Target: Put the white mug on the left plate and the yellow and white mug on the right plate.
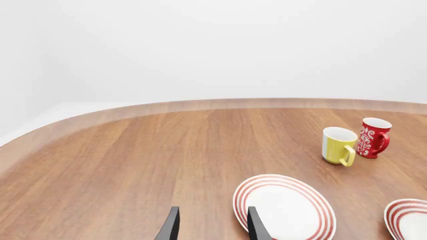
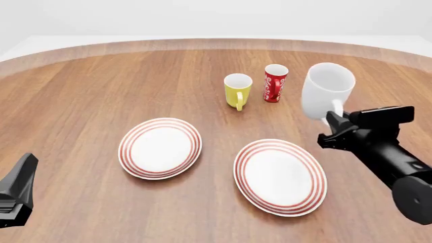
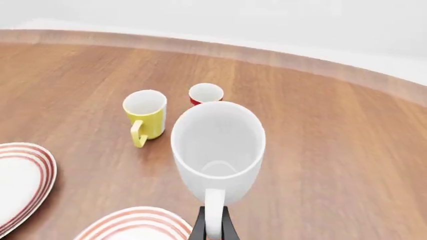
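The round wooden table (image 2: 88,86) carries everything, and its two largest items are a pair of round white plates with red rings at the rim. The right plate (image 2: 280,175) lies nearest the right arm; the left plate (image 2: 161,148) lies beside it toward the left arm, apart from it. Both are bare.

Next in size is the large plain white ceramic mug (image 2: 327,91), which the right gripper (image 3: 212,224) clamps by its loop handle, fingers closed on either side of it. The white mug seems to be held up off the wood, beyond the right plate's far edge (its underside cannot be seen, so this is a judgement).

The small yellow mug with the white inside (image 2: 238,90) stands on the table farther back, just beside a slim red cup with a white pattern (image 2: 274,83).

The left gripper (image 1: 212,225) hangs near the left plate with its fingers apart, holding nothing.

The step in hand looks like carrying the white mug. Next it must cross over the right plate to the left plate and be set down upright.
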Action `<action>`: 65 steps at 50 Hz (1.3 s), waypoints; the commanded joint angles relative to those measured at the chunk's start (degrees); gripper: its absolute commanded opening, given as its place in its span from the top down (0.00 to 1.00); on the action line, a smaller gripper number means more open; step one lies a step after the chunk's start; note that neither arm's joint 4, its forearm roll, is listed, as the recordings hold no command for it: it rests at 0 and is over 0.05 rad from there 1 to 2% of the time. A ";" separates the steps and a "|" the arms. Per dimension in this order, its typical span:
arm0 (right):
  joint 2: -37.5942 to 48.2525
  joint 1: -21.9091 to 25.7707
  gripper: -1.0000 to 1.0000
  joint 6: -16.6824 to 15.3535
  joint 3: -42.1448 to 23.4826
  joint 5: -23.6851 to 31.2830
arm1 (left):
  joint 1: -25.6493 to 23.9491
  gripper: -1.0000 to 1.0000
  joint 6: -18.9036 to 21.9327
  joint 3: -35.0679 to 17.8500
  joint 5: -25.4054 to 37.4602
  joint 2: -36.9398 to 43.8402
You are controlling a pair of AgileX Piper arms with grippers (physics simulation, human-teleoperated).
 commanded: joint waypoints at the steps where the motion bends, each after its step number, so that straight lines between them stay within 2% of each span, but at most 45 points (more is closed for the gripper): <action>1: -6.98 4.82 1.00 -2.37 -1.69 7.35 | 0.00 0.00 0.00 0.00 0.00 0.00; 12: -8.48 9.67 1.00 -4.28 -3.89 10.71 | 0.00 0.00 0.00 0.00 0.00 0.00; 26: -8.85 15.63 1.00 -4.87 -7.25 14.08 | 0.00 0.00 0.00 0.00 0.00 0.00; 39: -8.42 19.93 1.00 -4.52 -9.03 14.26 | 0.00 0.00 0.00 0.00 0.00 0.00; 65: 0.80 27.10 1.00 -3.17 -15.81 10.83 | 0.00 0.00 0.00 0.00 0.00 0.00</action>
